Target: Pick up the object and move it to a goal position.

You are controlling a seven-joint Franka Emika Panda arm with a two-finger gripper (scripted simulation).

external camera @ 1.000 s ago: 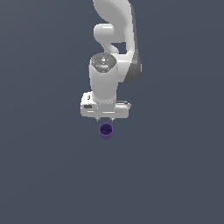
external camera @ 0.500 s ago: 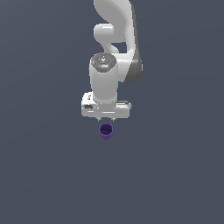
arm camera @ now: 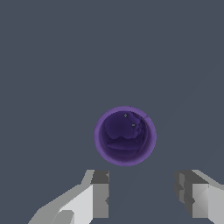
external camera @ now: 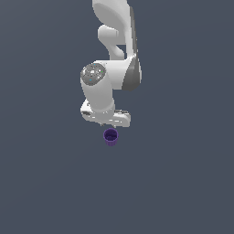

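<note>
The Panda arm [external camera: 114, 55] has swung since the earlier exterior pictures: a second and half a second ago its wrist hung square over the scene with the hand's body level, and now the last link is turned and tipped, so that the body sits slanted, its end toward the exterior view's right lower than the other. The grey desk [external camera: 183, 183] shows nothing else on it that I can make out. The hand [arm camera: 142, 192] looks downward, its two fingers [arm camera: 99, 192] standing apart with a clear gap between them, clamped on nothing; in the wrist view they are short of the cup, not yet around it. The purple cup [external camera: 110, 136] stands upright on the desk just below the hand in the exterior view, in much the same spot as in the earlier pictures, so it has not been touched; from the wrist it is seen straight down its round mouth [arm camera: 125, 135], and the rim looks narrower than the gap between the fingers. I judge the arm is reorienting and lining up for the grasp; the pick itself is not yet begun, and the hand needs to come over the cup and down before closing. No goal marker is visible.
</note>
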